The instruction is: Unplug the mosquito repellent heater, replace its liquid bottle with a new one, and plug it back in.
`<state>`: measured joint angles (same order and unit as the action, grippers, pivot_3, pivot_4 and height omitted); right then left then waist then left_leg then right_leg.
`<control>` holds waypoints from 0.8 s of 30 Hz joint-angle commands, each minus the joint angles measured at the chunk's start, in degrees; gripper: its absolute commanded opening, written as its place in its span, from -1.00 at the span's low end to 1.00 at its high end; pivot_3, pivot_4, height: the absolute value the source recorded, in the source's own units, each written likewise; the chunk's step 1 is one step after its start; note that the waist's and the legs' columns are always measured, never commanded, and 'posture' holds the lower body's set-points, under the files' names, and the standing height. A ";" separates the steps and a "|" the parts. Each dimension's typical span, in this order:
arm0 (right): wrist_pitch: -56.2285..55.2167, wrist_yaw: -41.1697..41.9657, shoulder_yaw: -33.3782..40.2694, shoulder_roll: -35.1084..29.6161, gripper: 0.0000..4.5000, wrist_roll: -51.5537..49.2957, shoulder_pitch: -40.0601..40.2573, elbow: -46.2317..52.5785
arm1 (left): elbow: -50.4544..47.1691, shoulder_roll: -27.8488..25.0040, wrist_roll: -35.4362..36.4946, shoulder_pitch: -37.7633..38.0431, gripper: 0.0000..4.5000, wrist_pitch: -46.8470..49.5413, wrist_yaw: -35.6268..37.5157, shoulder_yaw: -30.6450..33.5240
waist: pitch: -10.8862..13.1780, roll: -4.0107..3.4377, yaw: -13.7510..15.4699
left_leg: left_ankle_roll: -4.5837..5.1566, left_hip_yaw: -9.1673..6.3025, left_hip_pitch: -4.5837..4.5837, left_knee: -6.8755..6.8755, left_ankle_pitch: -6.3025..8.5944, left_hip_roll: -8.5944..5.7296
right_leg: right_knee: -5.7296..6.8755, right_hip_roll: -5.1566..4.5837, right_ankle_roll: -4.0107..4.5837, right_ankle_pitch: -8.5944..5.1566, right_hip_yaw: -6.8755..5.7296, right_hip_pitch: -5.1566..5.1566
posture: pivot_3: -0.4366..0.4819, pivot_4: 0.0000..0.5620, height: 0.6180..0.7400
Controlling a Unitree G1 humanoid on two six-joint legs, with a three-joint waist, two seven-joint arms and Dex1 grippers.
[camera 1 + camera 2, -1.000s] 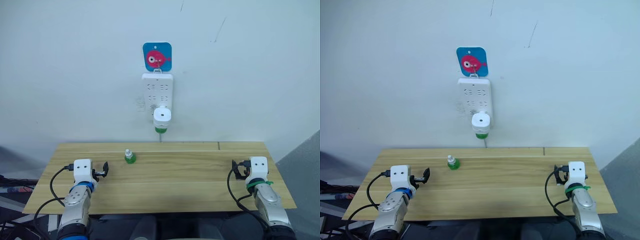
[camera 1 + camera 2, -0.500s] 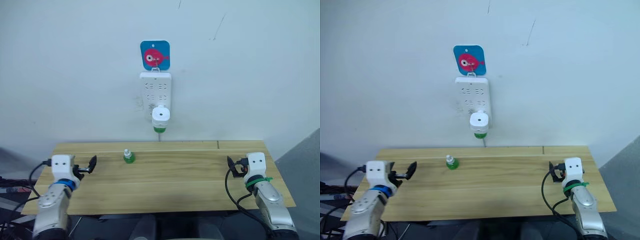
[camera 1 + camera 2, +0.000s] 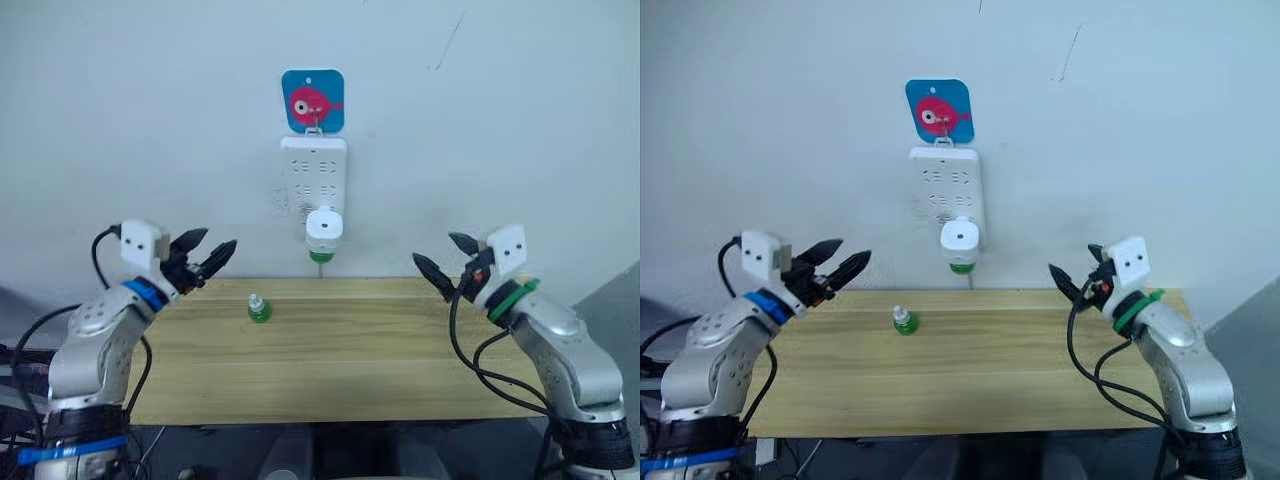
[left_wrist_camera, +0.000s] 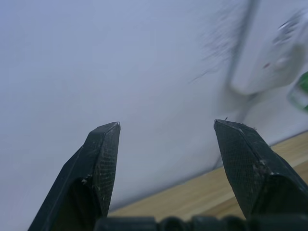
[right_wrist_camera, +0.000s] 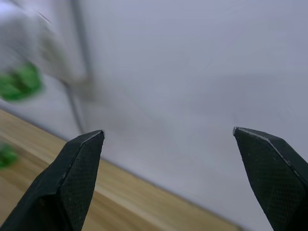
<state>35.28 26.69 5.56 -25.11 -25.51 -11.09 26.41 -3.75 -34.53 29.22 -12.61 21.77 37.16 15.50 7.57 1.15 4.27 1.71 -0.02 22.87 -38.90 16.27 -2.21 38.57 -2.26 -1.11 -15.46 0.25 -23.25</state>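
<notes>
Both grippers up over the table, holding nothing: L gripper w/ fingers part open, R gripper spread wide. Heater plugged into bottom of power strip on wall, its green bottle screwed in underneath. New bottle upright on table, below-left of heater, well apart from both grippers.

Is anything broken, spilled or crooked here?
Nothing stands out. The mosquito repellent heater sits straight in the power strip on the wall. The small green bottle stands upright on the wooden table, with no spill. Both open tools, left and right, hold nothing.
</notes>
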 commanded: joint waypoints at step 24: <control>18.16 -7.42 -3.97 -0.45 1.00 -14.71 -13.56 14.12 | 25.57 7.85 -10.98 -26.24 0.48 -15.34 14.80 -13.98 | 0.73 0.18 -0.96 | -0.20 -0.87 0.24 -0.02 -0.16 -0.05 | -0.50 -0.03 0.11 0.12 -0.86 0.18 | 0.05 -0.39 1.00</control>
<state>53.36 20.01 0.75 -25.69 -39.52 -23.60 38.37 21.60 -27.26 19.21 -36.94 8.40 50.51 2.79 8.30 1.33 3.31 1.52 -0.90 23.11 -38.92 16.09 -2.27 38.08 -2.30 -0.99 -15.33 -0.61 -23.01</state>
